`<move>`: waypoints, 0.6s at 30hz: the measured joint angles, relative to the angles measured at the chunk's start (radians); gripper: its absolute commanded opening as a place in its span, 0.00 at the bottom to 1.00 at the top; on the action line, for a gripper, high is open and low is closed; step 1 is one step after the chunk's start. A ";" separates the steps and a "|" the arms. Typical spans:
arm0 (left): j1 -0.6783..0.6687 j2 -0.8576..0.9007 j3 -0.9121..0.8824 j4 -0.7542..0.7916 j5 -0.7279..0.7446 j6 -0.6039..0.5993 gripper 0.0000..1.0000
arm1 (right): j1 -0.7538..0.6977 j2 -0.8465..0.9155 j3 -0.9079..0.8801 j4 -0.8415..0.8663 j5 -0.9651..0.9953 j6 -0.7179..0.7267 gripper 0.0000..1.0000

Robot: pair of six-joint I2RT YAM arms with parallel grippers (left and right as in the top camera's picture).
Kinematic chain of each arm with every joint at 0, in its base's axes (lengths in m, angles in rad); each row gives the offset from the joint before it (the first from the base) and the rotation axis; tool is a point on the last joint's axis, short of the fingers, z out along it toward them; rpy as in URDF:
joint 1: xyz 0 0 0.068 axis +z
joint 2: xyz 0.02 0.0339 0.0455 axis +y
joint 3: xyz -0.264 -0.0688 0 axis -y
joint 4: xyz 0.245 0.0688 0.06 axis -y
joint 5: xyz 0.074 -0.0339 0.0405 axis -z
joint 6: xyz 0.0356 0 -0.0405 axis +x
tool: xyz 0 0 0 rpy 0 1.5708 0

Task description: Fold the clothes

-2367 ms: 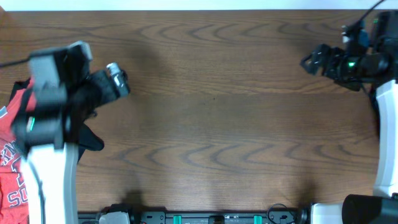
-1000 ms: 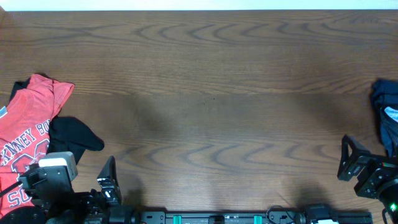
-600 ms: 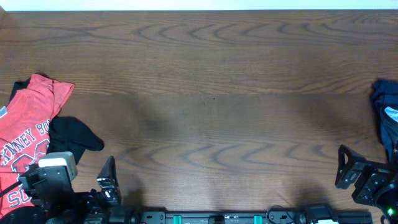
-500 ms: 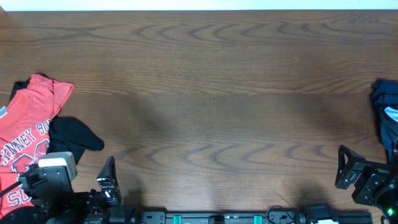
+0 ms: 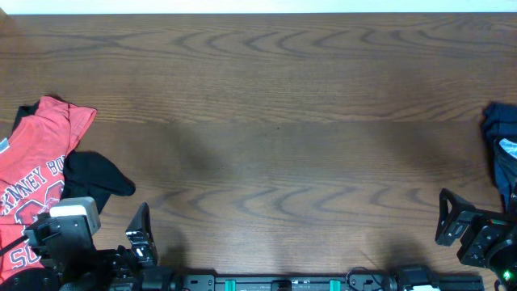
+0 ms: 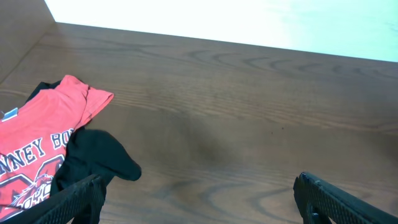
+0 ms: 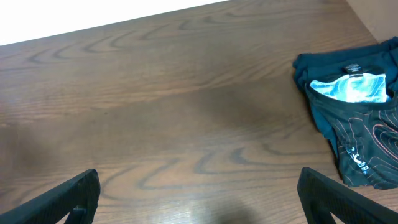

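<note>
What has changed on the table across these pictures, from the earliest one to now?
Both arms pulled back to the near edge of the table: the left gripper from above the red tee, the right gripper from the far right corner. Both are open and empty. The red tee and the black garment beside it lie as before.

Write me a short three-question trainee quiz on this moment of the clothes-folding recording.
1. Which item touches the red white-lettered tee at the left edge of the brown wooden table?
2. True or false: the dark folded jersey with thin orange contour lines lies at mid-table.
3. The left end effector and right end effector are: A open, empty; B shut on cloth; C out of view.
Key: 1 a crumpled black cloth; 2 false, it sits by the right edge; 3 A.
</note>
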 measured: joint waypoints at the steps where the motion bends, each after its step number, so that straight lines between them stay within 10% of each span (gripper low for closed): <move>1: 0.000 0.000 0.000 0.000 0.000 0.000 0.98 | 0.000 0.000 0.000 0.000 0.000 0.000 0.99; 14: -0.003 0.000 0.000 0.020 0.000 -0.001 0.98 | 0.000 0.000 0.000 0.000 0.000 0.000 0.99; 18: -0.027 -0.034 -0.037 0.235 0.000 -0.003 0.98 | 0.000 0.000 0.000 0.000 0.000 0.000 0.99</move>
